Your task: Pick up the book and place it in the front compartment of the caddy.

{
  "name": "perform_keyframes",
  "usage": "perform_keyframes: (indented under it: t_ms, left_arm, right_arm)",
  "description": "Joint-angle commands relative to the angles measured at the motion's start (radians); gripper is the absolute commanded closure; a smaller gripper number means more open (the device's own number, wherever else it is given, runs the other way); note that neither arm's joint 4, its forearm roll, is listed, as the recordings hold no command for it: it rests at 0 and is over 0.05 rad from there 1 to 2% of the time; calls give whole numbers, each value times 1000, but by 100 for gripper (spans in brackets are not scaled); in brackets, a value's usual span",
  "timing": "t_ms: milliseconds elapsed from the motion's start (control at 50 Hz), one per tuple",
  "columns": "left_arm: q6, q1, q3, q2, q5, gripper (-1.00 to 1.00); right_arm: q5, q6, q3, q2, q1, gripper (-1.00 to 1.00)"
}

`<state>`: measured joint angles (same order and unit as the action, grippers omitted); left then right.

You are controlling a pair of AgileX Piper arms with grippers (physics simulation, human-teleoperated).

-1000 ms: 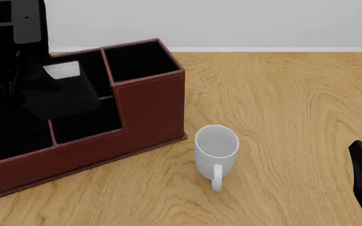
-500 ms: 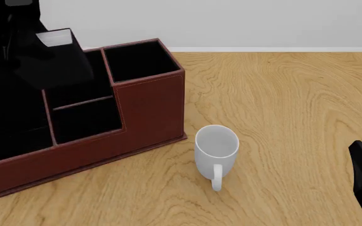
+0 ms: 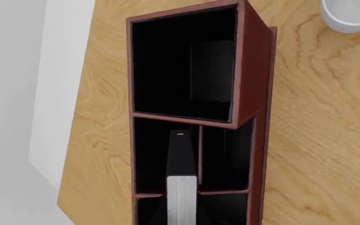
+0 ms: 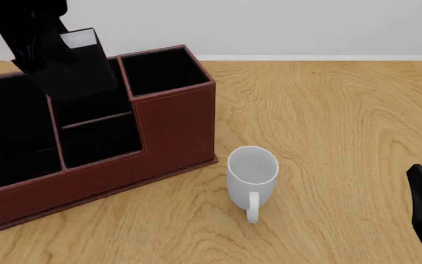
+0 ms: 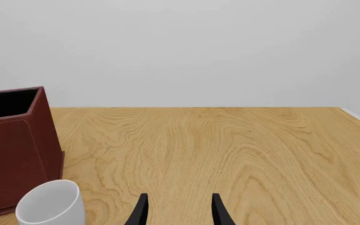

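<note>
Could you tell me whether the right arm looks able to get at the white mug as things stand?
Probably yes: the right gripper is open, and only bare table lies between it and the mug, which stands clear of the caddy.

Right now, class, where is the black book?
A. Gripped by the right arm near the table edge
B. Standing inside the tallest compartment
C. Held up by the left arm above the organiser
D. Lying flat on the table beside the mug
C: the book hangs tilted in the left arm's grasp above the organiser, its white page edge showing, while the mug stands alone and the right gripper holds nothing.
</note>
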<state>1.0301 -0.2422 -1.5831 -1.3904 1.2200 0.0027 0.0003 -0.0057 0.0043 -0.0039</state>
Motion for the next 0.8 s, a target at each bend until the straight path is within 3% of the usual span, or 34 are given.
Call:
perform_keyframes:
  t_ms: [20, 360, 620, 800]
  left_arm:
    - [-11, 0, -16, -39, -7, 100]
    - [-23, -1, 120, -31, -91, 100]
    - [-32, 12, 142, -34, -136, 100]
    - [4, 44, 157, -47, -185, 100]
  right_arm:
    - [0, 0, 0, 0, 0, -100]
    - [0, 0, 0, 0, 0, -100]
    - [0, 0, 0, 0, 0, -100]
    - [0, 0, 0, 0, 0, -100]
